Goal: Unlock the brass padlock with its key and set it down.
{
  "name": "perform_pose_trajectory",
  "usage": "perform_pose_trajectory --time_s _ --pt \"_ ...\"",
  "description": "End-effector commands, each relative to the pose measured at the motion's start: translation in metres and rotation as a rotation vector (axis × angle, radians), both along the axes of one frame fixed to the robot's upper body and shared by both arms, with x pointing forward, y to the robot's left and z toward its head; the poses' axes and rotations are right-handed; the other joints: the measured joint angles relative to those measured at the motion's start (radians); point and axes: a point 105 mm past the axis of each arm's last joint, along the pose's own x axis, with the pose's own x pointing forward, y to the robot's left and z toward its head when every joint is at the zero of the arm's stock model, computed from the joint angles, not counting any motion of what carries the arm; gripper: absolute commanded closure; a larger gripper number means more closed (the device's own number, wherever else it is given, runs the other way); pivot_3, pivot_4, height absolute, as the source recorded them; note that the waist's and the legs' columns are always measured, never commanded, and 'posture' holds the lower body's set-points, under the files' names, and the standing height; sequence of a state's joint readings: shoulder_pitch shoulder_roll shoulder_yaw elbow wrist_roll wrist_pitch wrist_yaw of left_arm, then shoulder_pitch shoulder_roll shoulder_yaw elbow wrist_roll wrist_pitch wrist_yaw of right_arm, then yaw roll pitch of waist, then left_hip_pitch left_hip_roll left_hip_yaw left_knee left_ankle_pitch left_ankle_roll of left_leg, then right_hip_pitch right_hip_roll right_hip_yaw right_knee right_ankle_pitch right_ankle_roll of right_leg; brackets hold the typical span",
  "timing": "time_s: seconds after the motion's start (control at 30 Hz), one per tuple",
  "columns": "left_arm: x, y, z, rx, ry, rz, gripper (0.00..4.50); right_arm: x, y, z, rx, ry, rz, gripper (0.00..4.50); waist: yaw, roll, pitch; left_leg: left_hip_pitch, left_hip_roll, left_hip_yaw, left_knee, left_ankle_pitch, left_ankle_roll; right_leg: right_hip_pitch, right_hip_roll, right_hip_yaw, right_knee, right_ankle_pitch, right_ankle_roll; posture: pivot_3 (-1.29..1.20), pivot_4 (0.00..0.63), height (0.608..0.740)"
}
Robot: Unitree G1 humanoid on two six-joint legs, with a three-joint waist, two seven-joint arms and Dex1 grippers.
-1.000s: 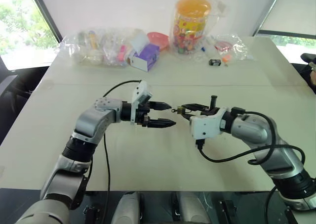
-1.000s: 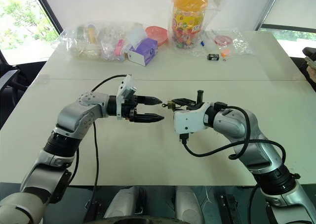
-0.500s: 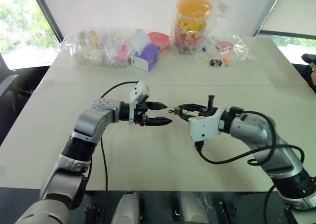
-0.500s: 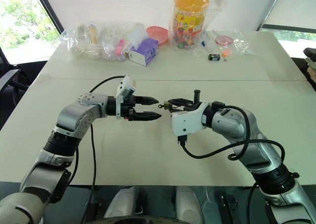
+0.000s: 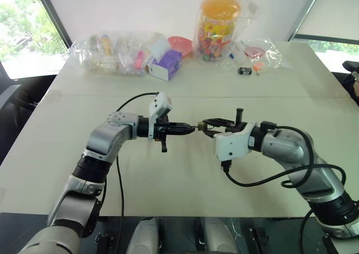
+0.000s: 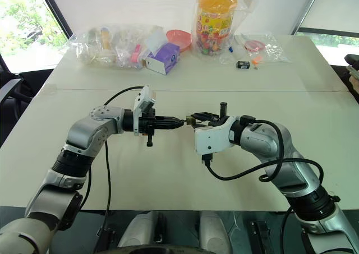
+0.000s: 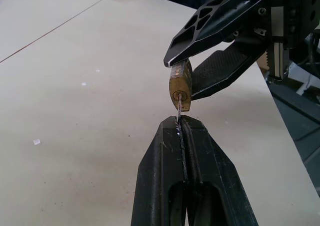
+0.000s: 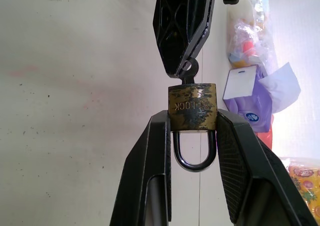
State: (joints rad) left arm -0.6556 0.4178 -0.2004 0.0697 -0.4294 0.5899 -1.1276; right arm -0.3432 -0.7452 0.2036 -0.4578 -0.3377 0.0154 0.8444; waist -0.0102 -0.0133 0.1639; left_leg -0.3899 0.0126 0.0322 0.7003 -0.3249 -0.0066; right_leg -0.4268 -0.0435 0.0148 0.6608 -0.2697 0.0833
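Above the middle of the worktop [image 5: 185, 175], the small, stiff, likely slippery padlock [image 8: 192, 106] is gripped by its sides in the right tool [image 8: 192, 131], while its key [image 7: 178, 106] is clenched in the left tool [image 7: 183, 128].

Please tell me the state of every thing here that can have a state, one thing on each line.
brass padlock: shackle closed, held above the table
key: inserted in the padlock
left gripper: shut on the key
right gripper: shut on the padlock
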Motion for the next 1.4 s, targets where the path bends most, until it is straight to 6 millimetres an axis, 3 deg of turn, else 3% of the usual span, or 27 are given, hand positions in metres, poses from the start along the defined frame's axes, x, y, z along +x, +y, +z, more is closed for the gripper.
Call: perform_pose_trajectory --time_s 0.03,0.07,0.2,0.43,0.53,0.67,1.0,1.2,1.4 --pt "0.002 -0.003 0.017 -0.027 -0.067 -0.006 3.94 -0.008 0.008 0.01 0.005 -0.039 0.044 3.84 0.0 0.0 0.0 0.0 0.0 0.0 0.0 0.0 0.0 0.0 0.0 0.0 0.0 0.0 0.0 0.0 0.15 0.735" --pt "0.002 -0.003 0.017 -0.026 -0.067 -0.005 3.68 -0.008 0.008 0.01 0.005 -0.038 0.044 3.84 0.001 0.0 0.0 0.0 0.0 0.0 0.0 0.0 0.0 0.0 0.0 0.0 0.0 0.0 0.0 0.0 0.15 0.735" --pt "0.004 -0.004 0.017 -0.023 -0.086 0.005 1.73 -0.008 0.008 0.01 0.001 -0.037 0.044 3.84 0.0 0.0 0.0 0.0 0.0 0.0 0.0 0.0 0.0 0.0 0.0 0.0 0.0 0.0 0.0 0.0 0.15 0.735" --pt "0.0 -0.003 0.016 -0.023 -0.079 -0.016 1.73 -0.008 0.007 0.01 0.0 -0.036 0.042 3.84 0.0 0.0 0.0 0.0 0.0 0.0 0.0 0.0 0.0 0.0 0.0 0.0 0.0 0.0 0.0 0.0 0.15 0.735" --pt "0.001 -0.002 0.016 -0.026 -0.077 -0.015 2.56 -0.008 0.007 0.01 -0.001 -0.037 0.042 3.84 0.0 0.0 0.0 0.0 0.0 0.0 0.0 0.0 0.0 0.0 0.0 0.0 0.0 0.0 0.0 0.0 0.15 0.735" --pt "0.001 -0.002 0.016 -0.026 -0.075 -0.015 4.47 -0.008 0.007 0.01 -0.001 -0.036 0.042 3.84 0.0 0.0 0.0 0.0 0.0 0.0 0.0 0.0 0.0 0.0 0.0 0.0 0.0 0.0 0.0 0.0 0.15 0.735" --pt "0.0 -0.002 0.012 0.001 -0.103 -0.012 4.47 -0.008 0.009 0.012 0.029 -0.014 0.039 3.84 0.0 0.0 0.0 0.0 0.0 0.0 0.0 0.0 0.0 0.0 0.0 0.0 0.0 0.0 0.0 0.0 0.15 0.735" --pt "0.005 -0.005 0.016 0.0 -0.26 0.019 4.47 -0.02 0.021 0.015 0.231 0.226 0.029 3.84 0.0 0.0 0.0 0.0 0.0 0.0 0.0 0.0 0.0 0.0 0.0 0.0 0.0 0.0 0.0 0.0 0.15 0.735" --pt "-0.002 -0.009 0.013 0.043 -0.433 -0.052 4.47 -0.025 0.019 0.005 0.318 0.457 -0.026 3.84 0.001 0.0 0.0 0.0 0.0 0.0 0.0 0.0 0.0 0.0 -0.001 0.0 0.0 0.0 0.0 0.0 0.15 0.735"
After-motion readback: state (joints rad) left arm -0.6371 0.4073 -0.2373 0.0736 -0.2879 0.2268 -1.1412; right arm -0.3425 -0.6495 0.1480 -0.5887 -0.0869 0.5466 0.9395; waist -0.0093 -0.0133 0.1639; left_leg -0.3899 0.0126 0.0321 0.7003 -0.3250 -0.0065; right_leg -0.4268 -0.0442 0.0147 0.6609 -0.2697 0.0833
